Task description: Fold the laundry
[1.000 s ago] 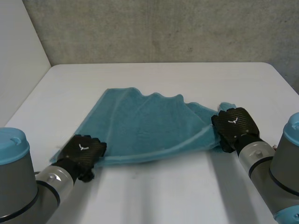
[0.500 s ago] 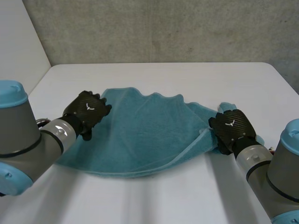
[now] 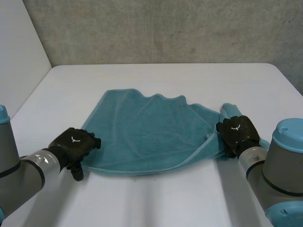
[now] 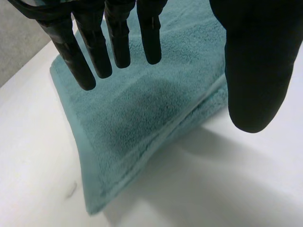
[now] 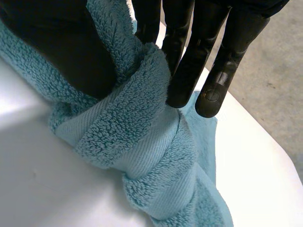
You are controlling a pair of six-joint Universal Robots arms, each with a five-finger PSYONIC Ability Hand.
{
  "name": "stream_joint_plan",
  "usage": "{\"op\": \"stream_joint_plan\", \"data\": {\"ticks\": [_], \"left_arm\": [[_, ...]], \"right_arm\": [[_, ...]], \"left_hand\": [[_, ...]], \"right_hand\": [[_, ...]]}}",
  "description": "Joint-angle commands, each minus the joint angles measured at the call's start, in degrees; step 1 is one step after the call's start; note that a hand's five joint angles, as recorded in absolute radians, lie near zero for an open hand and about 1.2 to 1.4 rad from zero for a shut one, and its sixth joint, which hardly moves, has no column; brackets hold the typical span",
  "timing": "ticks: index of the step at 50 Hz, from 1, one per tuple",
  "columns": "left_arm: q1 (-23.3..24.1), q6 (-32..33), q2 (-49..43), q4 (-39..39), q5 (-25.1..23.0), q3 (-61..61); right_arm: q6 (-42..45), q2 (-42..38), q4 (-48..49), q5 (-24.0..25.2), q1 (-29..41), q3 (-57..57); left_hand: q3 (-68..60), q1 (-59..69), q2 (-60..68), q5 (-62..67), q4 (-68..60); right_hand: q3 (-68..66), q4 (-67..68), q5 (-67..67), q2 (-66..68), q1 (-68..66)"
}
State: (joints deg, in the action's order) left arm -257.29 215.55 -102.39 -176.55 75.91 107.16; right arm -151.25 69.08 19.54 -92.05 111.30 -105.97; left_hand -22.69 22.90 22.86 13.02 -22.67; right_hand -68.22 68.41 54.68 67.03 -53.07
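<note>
Towel (image 3: 147, 132): teal terry cloth lying on the white table (image 3: 156, 203), its near edge doubled over in a shallow curve and its far edge rippled.
Table: bare surface on every side of the towel.
Left hand (image 3: 73, 145): at the towel's near left corner, fingers (image 4: 94, 42) straight and spread, thumb held wide of them, gripping nothing.
Right hand (image 3: 236, 135): at the towel's right end, pinching a bunched roll of pile between thumb and fingers (image 5: 189, 71).
Handling (judged): light, soft and limp. The cloth will sag and drape between any two held points, the looped pile should give good friction, and nothing about it is fragile.
Where to take hold (judged): at the hemmed corners, where the woven band is firmer. The left corner is free and lies flat beside the left hand.
Head view: the towel's whole outline, the slack curve of its near edge and both hands at opposite ends of the towel.
Left wrist view: two stacked layers at the towel's corner, with a gap between the fingertips and the pile.
Right wrist view: the towel's flat woven band twisted into the pinched roll.
</note>
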Motion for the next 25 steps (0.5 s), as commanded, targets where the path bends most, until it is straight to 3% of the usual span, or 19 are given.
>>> {"op": "stream_joint_plan", "data": {"ticks": [1,12,25], "left_arm": [[-1.63,-0.05,-1.32,-1.25,0.03,0.33],[-2.16,-0.05,-5.36,-7.14,0.12,0.42],[-2.16,-0.05,-5.63,-6.79,0.21,1.38]], "right_arm": [[-0.1,0.0,-0.03,-1.28,-0.2,0.42],[-0.45,0.0,-0.12,-1.37,-0.29,0.5],[-0.45,0.0,-0.29,-1.37,-0.2,0.68]], "left_hand": [[-5.86,5.65,5.69,5.53,-5.88],[-17.12,16.91,16.95,16.79,-17.14],[-17.13,16.92,16.96,16.8,-17.15]], "right_hand": [[-11.78,11.59,15.32,12.97,-26.93],[-11.78,11.59,15.32,12.97,-26.93],[-11.78,11.59,15.32,12.97,-26.93]]}}
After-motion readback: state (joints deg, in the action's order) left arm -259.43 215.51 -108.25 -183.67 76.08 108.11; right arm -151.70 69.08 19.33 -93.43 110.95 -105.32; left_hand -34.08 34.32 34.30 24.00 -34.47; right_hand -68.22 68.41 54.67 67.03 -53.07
